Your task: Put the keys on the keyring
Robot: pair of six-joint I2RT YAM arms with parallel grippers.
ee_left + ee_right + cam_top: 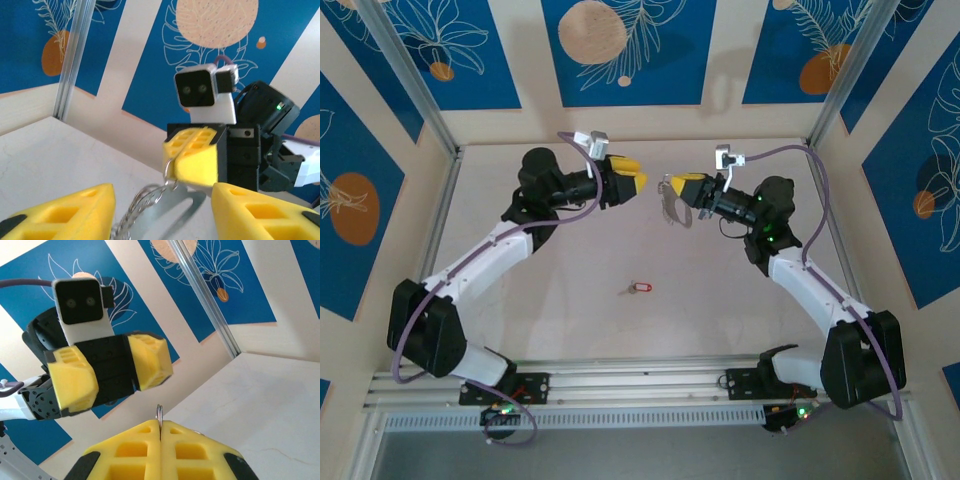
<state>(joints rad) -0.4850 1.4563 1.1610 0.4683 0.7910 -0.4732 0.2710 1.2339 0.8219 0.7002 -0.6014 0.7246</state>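
From above, the right gripper (682,190) is pinched tight on the keyring (671,208), which hangs off its tip above the table (520,300). The left gripper (628,183) faces it from 9 o'clock, jaws parted and holding nothing. The key (640,288) lies flat on the table at 6 o'clock from the 2 grippers, well apart from both. I'd send the left arm down for that 1 key and leave the right holding the loop level. There's bare table all round the key, and the rails (438,225) at 9 and 3 o'clock are far off.

At the left wrist, its fingers (75,212) stand wide, and the keyring dangles between them, under the clamped right gripper at 12 o'clock. Backing straight out looks wise, or a finger could snag the loop.

At the right wrist, its pads (130,455) meet on the keyring's wire, which pokes up at 12 o'clock. The left gripper sits across at 10 o'clock, open and empty.
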